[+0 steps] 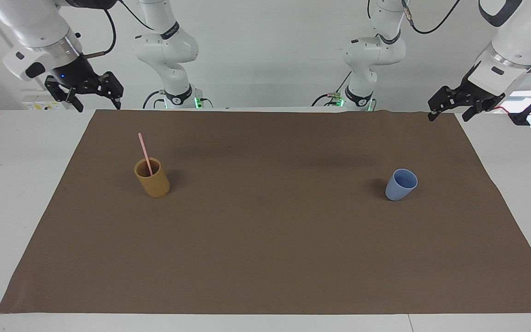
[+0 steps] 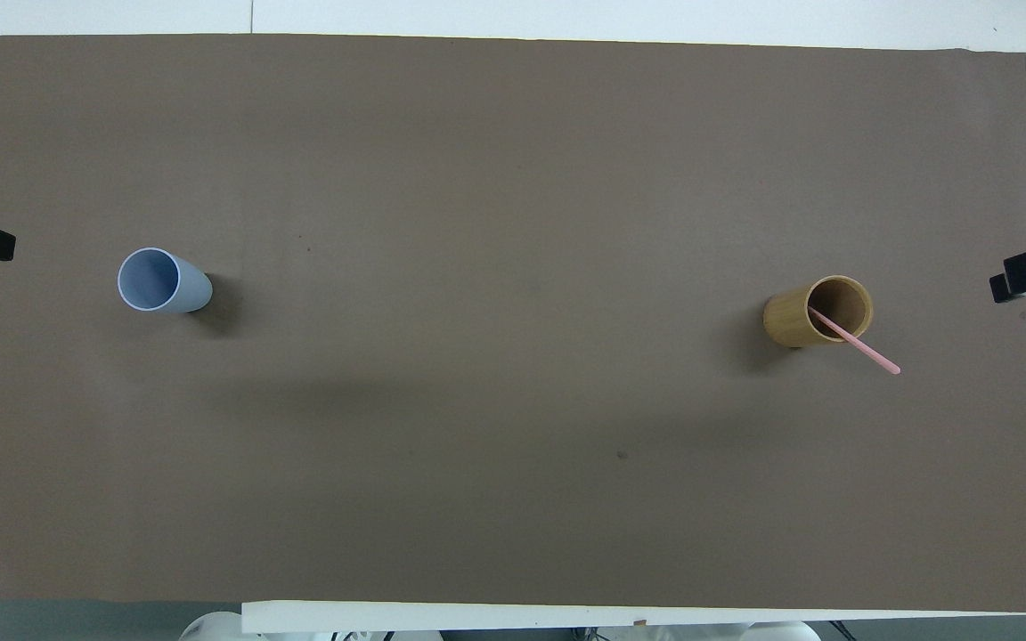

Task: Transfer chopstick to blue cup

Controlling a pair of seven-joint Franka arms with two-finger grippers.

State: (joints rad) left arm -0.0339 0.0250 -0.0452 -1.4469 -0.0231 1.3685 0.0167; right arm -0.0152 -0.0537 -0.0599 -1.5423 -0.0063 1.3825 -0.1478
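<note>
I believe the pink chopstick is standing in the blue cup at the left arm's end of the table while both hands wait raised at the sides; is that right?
Not quite. The pink chopstick stands in the tan cup at the right arm's end of the table; the blue cup is empty, as the overhead view shows. The rest holds: the left hand and right hand wait raised at the sides.

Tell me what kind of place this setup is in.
Likely a robotics lab: two white arms over a table under a brown mat, with only a tan cup holding a pink stick and a blue cup.
</note>
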